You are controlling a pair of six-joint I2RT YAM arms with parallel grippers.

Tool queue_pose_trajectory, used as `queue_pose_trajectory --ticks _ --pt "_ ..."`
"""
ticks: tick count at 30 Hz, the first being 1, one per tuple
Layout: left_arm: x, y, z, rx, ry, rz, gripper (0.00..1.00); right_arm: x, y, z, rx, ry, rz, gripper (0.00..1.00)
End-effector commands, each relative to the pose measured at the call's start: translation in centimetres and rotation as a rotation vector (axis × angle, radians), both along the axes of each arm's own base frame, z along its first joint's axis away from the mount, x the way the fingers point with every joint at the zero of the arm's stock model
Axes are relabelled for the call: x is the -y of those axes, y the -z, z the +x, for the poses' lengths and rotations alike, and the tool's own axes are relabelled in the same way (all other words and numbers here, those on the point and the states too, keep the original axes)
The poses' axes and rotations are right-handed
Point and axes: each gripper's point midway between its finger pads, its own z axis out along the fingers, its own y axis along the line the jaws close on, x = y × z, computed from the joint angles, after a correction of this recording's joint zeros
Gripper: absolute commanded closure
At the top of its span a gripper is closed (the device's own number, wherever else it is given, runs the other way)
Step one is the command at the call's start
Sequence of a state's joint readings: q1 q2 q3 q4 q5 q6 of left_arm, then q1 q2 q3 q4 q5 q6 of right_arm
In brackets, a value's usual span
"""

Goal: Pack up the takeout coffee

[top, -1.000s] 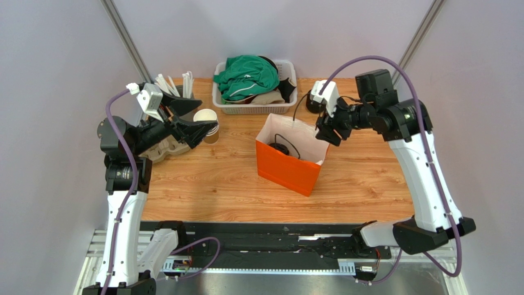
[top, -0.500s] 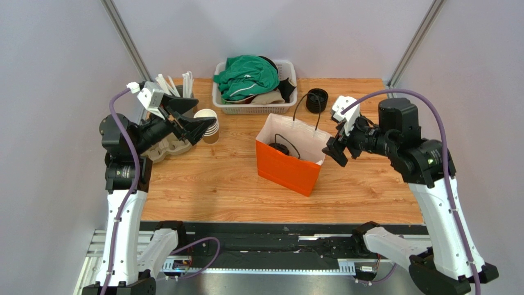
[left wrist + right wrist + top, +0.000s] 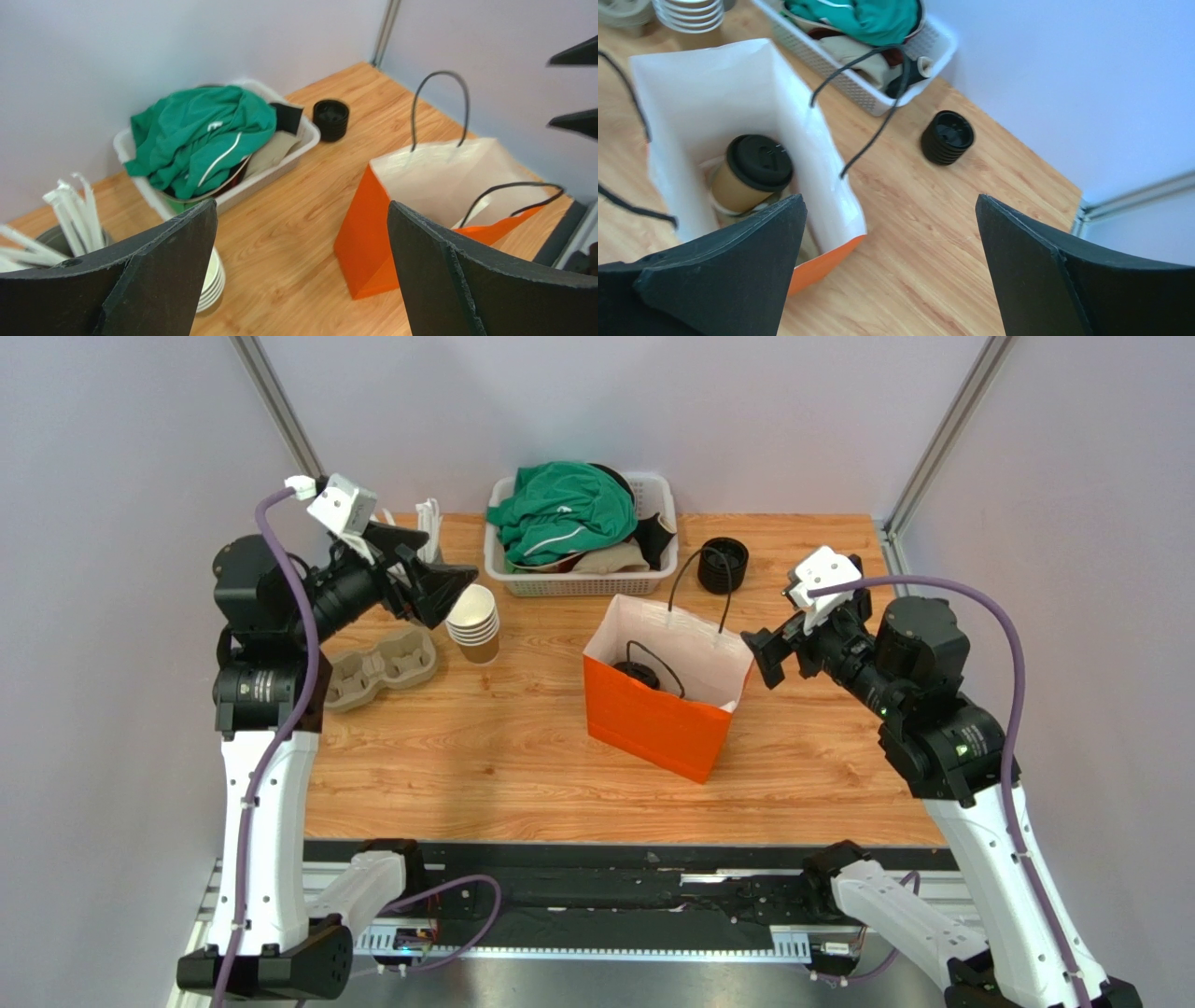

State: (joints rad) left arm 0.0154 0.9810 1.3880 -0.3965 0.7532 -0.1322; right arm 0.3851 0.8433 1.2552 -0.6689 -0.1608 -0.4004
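- The right gripper had been drawn back from the rim of the orange bag to a spot just beside it on the right. Its jaws had been spread wide, with nothing held between them.
- The left gripper had been kept high above the cardboard cup tray. It too was released and empty, near the stack of bare cups.
- The coffee cup was left inside the bag with its lid on. The packing was judged done, with both arms clear.
- From above, only the cup's black lid was shown. The brown cup wall was revealed by the right wrist view alone, and in the left wrist view the cup was hidden behind the bag's wall.
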Motion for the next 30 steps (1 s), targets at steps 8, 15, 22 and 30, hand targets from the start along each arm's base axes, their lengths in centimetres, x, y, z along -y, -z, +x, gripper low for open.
queue_pose_trajectory --ticks 8,15,22,30 --pt "-5.2 0.4 -1.3 0.122 -0.264 0.291 0.01 4.1 -9.2 0.5 0.324 0.246 0.196 0.02" --pt "-6.7 -0.3 -3.9 0.194 -0.347 0.368 0.01 7.5 -12.5 -0.5 0.437 0.407 0.270 0.01" --pt "-9.3 -1.3 -3.4 0.182 -0.525 0.285 0.01 9.8 -12.6 -1.6 0.479 0.516 0.362 0.01" --pt "-12.1 -2.5 -3.8 0.176 -0.698 0.170 0.01 11.7 -12.1 -2.2 0.510 0.616 0.419 0.01"
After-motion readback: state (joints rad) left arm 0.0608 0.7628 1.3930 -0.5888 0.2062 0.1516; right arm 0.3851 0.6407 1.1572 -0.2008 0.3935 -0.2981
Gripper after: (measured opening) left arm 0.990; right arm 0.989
